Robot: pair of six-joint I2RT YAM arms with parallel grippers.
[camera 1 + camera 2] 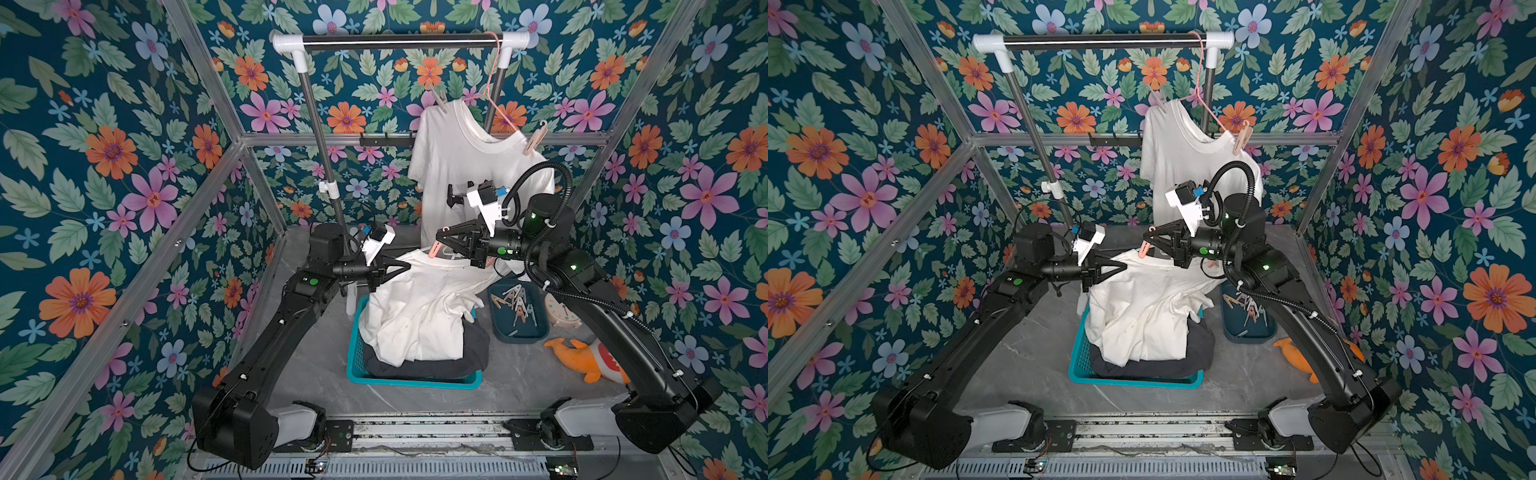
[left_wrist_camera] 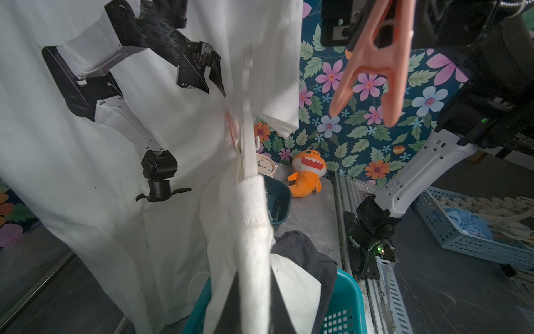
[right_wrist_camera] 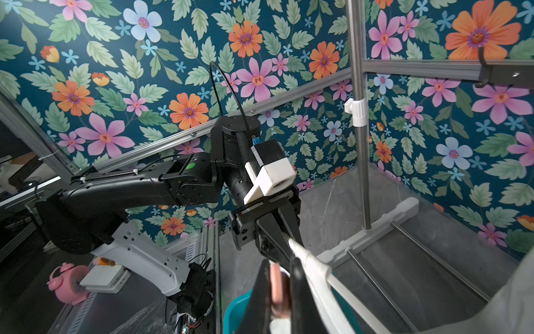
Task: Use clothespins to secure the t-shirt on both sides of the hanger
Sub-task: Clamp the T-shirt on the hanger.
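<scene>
Left hand point(image 1: 408, 266) pinches one white t-shirt point(image 1: 419, 307) — right hand point(image 1: 438, 239) pinches one salmon clothespin point(image 1: 434, 251).

Open air lies under the rail point(image 1: 399, 39) between its left pole point(image 1: 320, 137) and the hung shirt point(image 1: 453, 166). Bare bench point(image 1: 320, 365) runs left of the basket point(image 1: 411, 380). A shirt point(image 1: 419, 311) heaps above its rim (blocking the middle). Tray point(image 1: 519, 337), clock point(image 1: 559, 316) and plush point(image 1: 582, 357) crowd the bench at right, under the right arm point(image 1: 623, 332). Over the basket's far end, left gripper point(image 1: 409, 266) and right gripper point(image 1: 437, 239) stand near, a pin point(image 1: 434, 250) hanging in the gap.
</scene>
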